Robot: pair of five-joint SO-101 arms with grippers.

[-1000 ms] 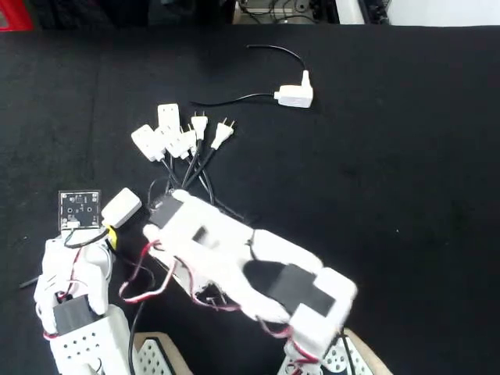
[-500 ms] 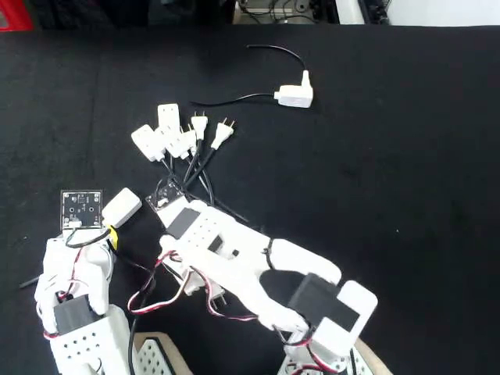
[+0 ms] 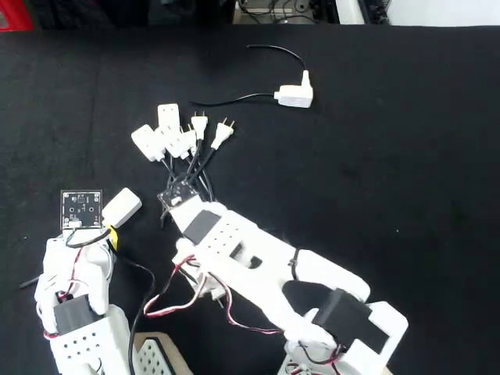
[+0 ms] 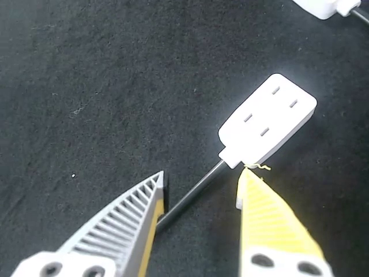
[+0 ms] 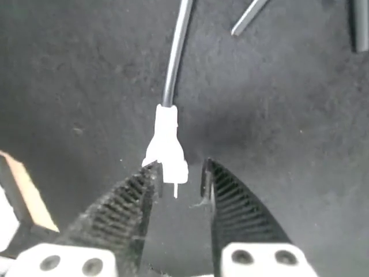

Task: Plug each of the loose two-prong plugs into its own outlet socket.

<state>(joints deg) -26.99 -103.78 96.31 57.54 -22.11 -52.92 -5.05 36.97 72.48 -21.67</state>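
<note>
right gripper (image 5: 179,186) spread, two-prong plug (image 5: 166,151) sits between its jaws, prongs facing us. we should centre on the body, close squarely, keep clear of the prongs.

The black cords (image 3: 197,168) vanish beneath the right arm (image 3: 234,242); one outlet block (image 4: 326,6) is cut off.

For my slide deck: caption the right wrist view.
Open right gripper straddles a white two-prong plug on its black cord.
</note>
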